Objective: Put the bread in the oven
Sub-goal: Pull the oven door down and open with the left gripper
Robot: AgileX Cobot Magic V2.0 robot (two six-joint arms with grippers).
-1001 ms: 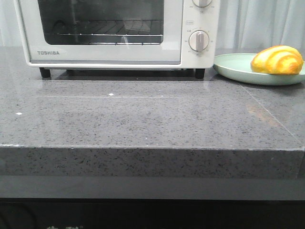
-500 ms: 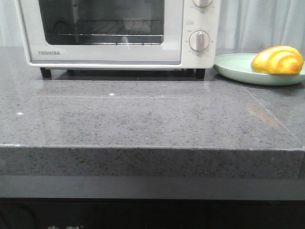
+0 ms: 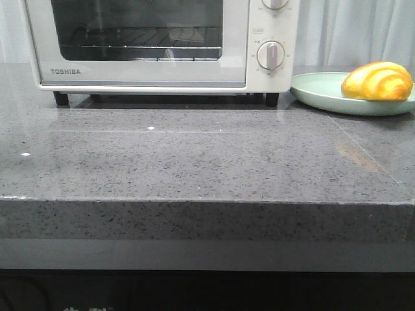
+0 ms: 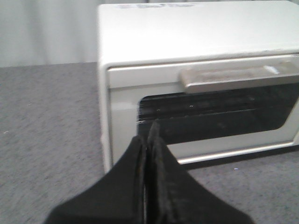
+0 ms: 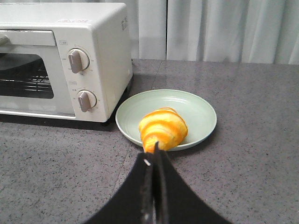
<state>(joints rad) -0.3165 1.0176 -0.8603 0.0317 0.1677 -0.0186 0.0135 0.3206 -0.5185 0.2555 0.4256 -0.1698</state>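
Observation:
The golden-yellow bread (image 3: 377, 81) with orange ridges lies on a pale green plate (image 3: 324, 94) at the back right of the grey counter; it also shows in the right wrist view (image 5: 163, 129). The white Toshiba oven (image 3: 159, 42) stands at the back left with its glass door closed. In the left wrist view the oven (image 4: 196, 70) shows its door handle (image 4: 238, 77). My left gripper (image 4: 148, 140) is shut and empty, short of the oven's left front corner. My right gripper (image 5: 155, 151) is shut and empty, short of the bread. Neither gripper shows in the front view.
The grey speckled stone counter (image 3: 194, 162) has its front edge near the camera. The oven's round knobs (image 5: 78, 59) face the front. Pale curtains (image 5: 210, 28) hang behind the counter. The plate (image 5: 201, 112) sits right beside the oven's right side.
The front view has shifted very slightly; the oven, plate and bread stay in place.

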